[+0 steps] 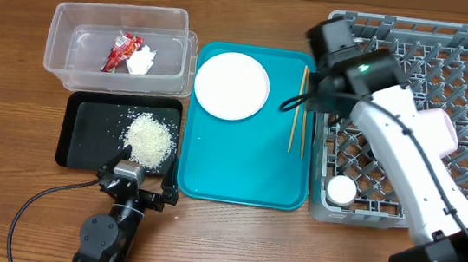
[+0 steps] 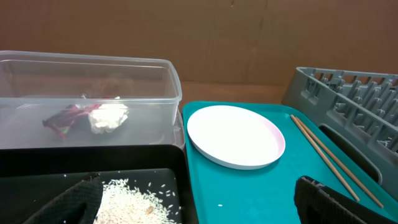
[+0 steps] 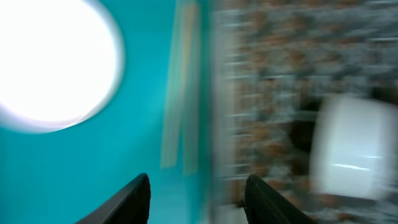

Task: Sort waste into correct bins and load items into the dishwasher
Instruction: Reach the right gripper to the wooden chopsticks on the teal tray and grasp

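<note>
Two chopsticks [image 1: 300, 112] lie on the teal tray [image 1: 239, 166] mid-counter beside the plate [image 1: 232, 85]. The right gripper [image 1: 291, 104] hangs over them, fingers spread, empty. Wrapper [image 1: 120, 51] and tissue [image 1: 142, 62] sit in the clear tub [image 1: 71, 22] toward the far-left corner, rice [image 1: 150, 138] on the black tray [image 1: 86, 133]. Left gripper [image 1: 139, 184], near the front edge, gapes empty.

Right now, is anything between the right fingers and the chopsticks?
Nothing visible. The right fingers are open over the chopsticks, which lie bare on the teal tray between the plate and the rack. The wrist view is blurred but shows nothing covering them.
</note>
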`<state>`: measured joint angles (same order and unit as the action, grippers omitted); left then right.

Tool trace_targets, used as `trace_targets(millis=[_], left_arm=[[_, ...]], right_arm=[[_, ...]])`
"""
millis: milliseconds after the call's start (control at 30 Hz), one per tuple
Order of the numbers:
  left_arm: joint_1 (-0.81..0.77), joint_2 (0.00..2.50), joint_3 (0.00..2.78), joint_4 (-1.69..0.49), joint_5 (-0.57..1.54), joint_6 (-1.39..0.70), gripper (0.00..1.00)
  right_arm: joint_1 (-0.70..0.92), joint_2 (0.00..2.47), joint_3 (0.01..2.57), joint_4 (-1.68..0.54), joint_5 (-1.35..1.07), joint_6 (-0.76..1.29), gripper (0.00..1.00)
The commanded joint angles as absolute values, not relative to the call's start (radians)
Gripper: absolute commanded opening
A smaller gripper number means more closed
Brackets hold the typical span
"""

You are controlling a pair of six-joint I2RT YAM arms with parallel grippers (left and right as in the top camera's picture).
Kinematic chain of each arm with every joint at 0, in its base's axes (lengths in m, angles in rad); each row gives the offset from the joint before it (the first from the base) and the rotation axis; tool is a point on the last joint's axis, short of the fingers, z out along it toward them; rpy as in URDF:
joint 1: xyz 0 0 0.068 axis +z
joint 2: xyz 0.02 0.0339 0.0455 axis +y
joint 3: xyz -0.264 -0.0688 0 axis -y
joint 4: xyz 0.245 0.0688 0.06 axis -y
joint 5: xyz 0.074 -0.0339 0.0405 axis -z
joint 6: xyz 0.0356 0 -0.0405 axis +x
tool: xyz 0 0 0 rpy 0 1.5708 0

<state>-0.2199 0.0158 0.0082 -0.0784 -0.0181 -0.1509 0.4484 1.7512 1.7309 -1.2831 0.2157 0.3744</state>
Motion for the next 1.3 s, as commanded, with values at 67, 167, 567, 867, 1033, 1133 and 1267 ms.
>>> trace_targets(millis=[67, 167, 567, 867, 1033, 1133, 1267], left_arm=[[-0.215, 0.011, 0.005, -0.077, -0.007, -0.157, 1.0], [-0.215, 0.011, 0.005, -0.077, -0.007, -0.157, 1.0], [-0.215, 0.011, 0.005, -0.077, -0.007, -0.157, 1.0], [-0.215, 0.011, 0.005, -0.077, -0.007, -0.157, 1.0], [-0.215, 0.011, 0.005, -0.077, -0.007, -0.157, 1.0], [-0.215, 0.011, 0.005, -0.077, -0.007, -0.157, 1.0], [-0.215, 0.011, 0.005, -0.077, -0.007, -0.157, 1.0]], right_arm=[[0.483, 1.805, 1.666, -1.175, 0.058, 0.458, 0.46], [0.474, 1.843, 1.611, -1.076, 0.075, 0.458, 0.4], [0.432, 2.044, 1.56, -0.885, 0.287, 0.389, 0.32], [0.435, 2.149, 1.56, -0.839, 0.268, 0.39, 0.28], [0.435, 2.187, 1.56, -0.837, 0.2, 0.404, 0.13], [0.438, 2.188, 1.56, -0.86, 0.185, 0.405, 0.04], [0.444, 2.174, 1.568, -0.91, 0.182, 0.417, 0.04]])
